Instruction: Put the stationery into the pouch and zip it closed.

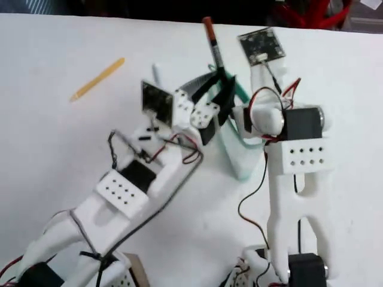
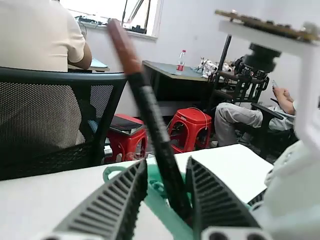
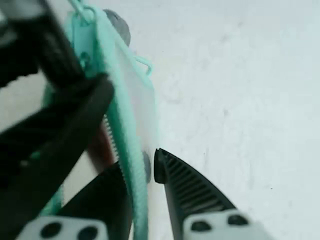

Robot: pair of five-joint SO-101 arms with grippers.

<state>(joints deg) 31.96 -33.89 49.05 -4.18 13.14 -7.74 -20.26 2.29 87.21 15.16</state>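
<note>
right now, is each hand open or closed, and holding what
Left hand: closed on the pen.
Right hand: closed on the pouch edge.

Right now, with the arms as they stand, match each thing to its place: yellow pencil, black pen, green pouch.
Things:
1. yellow pencil
2. black pen
3. green pouch

Places:
a. clamped in the right gripper
b. lying loose on the table
c. held in the left gripper

Pairs: 1-b, 2-c, 3-a.
</note>
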